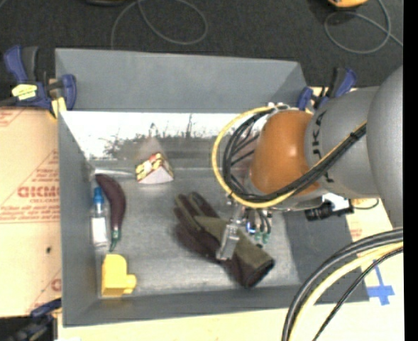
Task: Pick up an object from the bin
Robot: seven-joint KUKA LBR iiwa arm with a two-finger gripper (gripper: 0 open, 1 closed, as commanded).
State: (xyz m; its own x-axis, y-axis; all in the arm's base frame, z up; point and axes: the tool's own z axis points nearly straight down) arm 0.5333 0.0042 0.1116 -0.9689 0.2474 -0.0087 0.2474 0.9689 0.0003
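Orange wrist cover (283,155) is seen above the gripper (231,241), positioned on a dark limp fabric glove (198,226) lying near-right of centre in the grey metal bin (180,84); grip state cannot be told, glove not lifted, pick judged pending.
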